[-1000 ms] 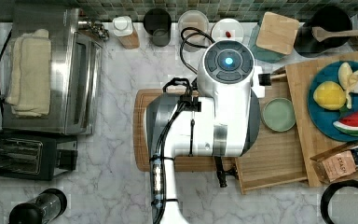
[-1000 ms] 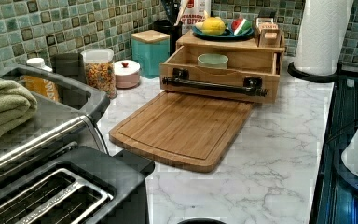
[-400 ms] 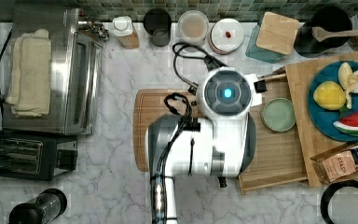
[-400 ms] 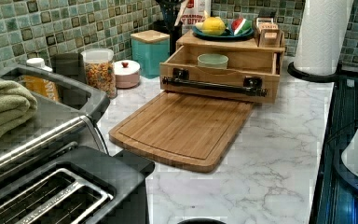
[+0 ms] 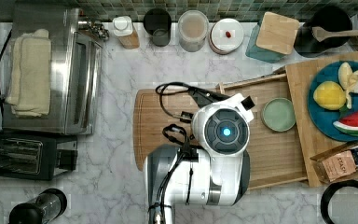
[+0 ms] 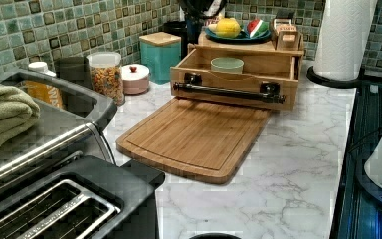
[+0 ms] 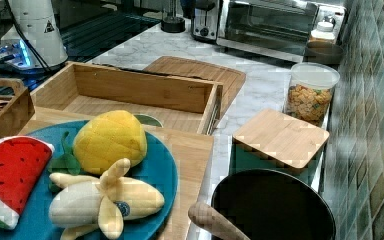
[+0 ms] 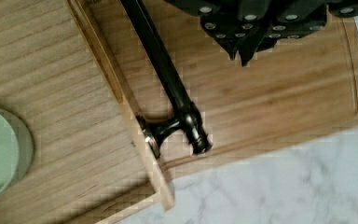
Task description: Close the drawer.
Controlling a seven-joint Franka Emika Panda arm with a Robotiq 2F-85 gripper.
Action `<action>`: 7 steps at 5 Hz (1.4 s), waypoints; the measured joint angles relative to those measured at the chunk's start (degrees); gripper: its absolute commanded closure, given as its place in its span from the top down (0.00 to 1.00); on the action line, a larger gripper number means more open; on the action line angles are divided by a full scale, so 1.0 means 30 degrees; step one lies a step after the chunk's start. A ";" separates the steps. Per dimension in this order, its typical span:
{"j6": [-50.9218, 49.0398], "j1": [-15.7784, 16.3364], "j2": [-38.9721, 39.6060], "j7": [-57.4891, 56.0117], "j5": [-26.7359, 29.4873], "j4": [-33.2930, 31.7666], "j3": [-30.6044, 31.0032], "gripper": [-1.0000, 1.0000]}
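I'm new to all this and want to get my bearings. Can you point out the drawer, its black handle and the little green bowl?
drawer (image 6: 238, 94): left view, its wooden front panel.
black handle (image 6: 229, 91): left view, middle of the bar.
green bowl (image 5: 278, 114): top view, centre of the bowl.

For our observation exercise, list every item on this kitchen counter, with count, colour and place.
drawer: one, pale wood, pulled open, black bar handle
small dish: one, pale green, inside the drawer
cutting board: one, brown wood, in front of the drawer
plate: one, blue, on the drawer unit, holding toy fruit
teal jar: one, wooden lid, by the tiled wall
cereal jar: one, clear
toaster oven: one, silver, towel on top
toaster: one, black
paper towel roll: one, white
arm: one, white, above the cutting board
pincer: black, above the handle
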 measured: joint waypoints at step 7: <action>0.5185 0.0970 0.1279 -0.2313 -0.2482 -0.5036 0.1539 0.00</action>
